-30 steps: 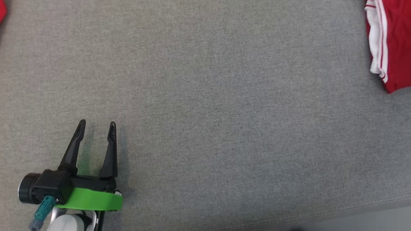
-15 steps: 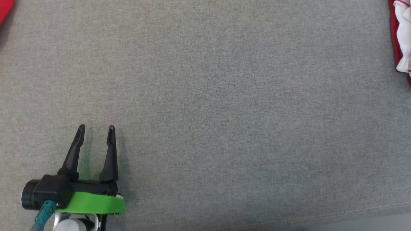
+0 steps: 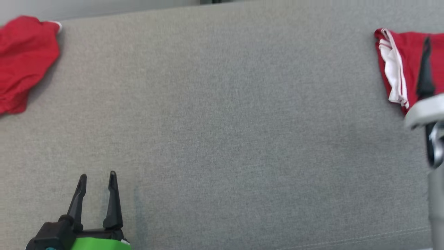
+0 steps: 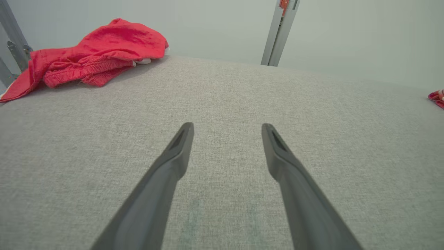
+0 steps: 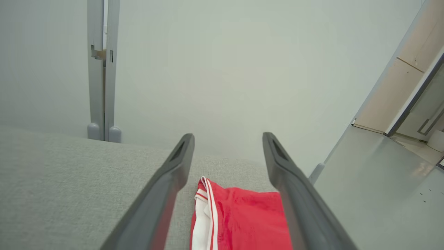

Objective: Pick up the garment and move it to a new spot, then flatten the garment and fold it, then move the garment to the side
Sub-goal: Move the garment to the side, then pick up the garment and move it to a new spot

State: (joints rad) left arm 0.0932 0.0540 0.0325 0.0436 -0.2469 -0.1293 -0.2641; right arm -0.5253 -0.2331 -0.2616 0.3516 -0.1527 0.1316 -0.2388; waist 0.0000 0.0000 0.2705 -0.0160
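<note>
The garment point(image 3: 409, 52), red with white striped trim, lies folded at the far right of the grey cushioned surface point(image 3: 222, 121). My right gripper point(image 5: 228, 137) is open well above it, and the garment point(image 5: 242, 215) lies below the gap between its fingers, free of them. In the head view one dark finger point(image 3: 425, 69) of that gripper crosses the garment above a pale wrist. At the lower left my left gripper point(image 3: 97, 174) stands open and empty over bare fabric point(image 4: 228, 125). A sliver of the garment point(image 4: 437, 97) shows at the left wrist view's right edge.
A second red garment point(image 3: 24, 59) lies crumpled at the far left corner point(image 4: 97, 52). A pale wall and a metal post point(image 4: 281, 31) stand behind the surface's far edge. Beyond the right end the floor point(image 5: 374, 180) drops away.
The head camera has tilted, so the far edge and the crumpled red garment now show. My right gripper's finger and wrist have come into view over the folded garment.
</note>
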